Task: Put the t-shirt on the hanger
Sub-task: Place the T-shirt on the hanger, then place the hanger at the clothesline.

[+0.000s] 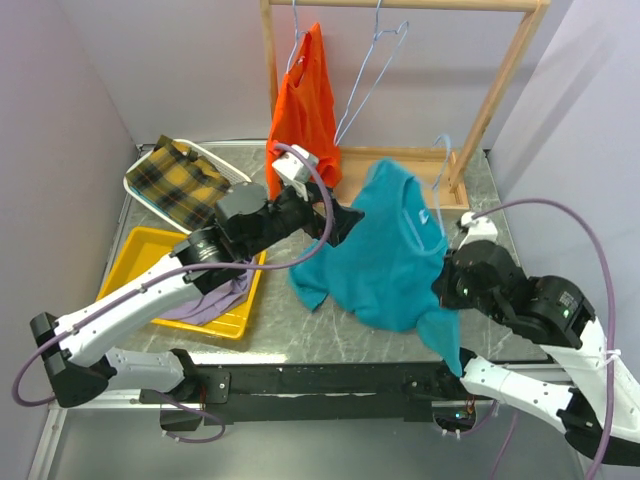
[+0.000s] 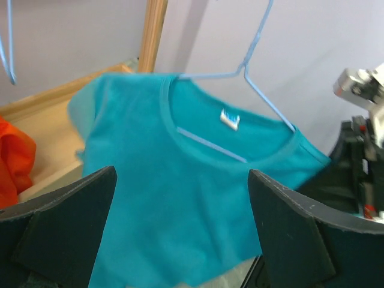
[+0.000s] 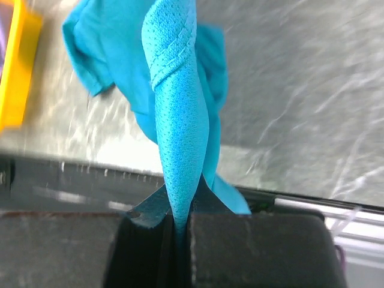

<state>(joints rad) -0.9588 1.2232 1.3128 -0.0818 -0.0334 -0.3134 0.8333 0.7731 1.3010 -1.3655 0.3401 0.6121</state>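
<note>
The teal t-shirt (image 1: pixel 385 255) hangs draped in mid-table, its collar up and its lower part trailing onto the tabletop. The pale-blue wire hanger (image 1: pixel 441 165) runs through the collar, with its hook sticking up above the shirt. In the left wrist view the hanger (image 2: pixel 264 99) crosses the neck opening of the t-shirt (image 2: pixel 174 198). My left gripper (image 1: pixel 345 225) is open just left of the shirt, its fingers (image 2: pixel 294 228) spread with nothing between them. My right gripper (image 1: pixel 450 285) is shut on a fold of the t-shirt (image 3: pixel 177 120) at its right side.
A wooden rack (image 1: pixel 500 80) stands at the back with an orange garment (image 1: pixel 305 100) and a bare hanger (image 1: pixel 375 70) on it. A yellow tray (image 1: pixel 140 250) holding a lilac cloth (image 1: pixel 215 300) sits at left, behind it a white basket (image 1: pixel 140 195) with plaid fabric.
</note>
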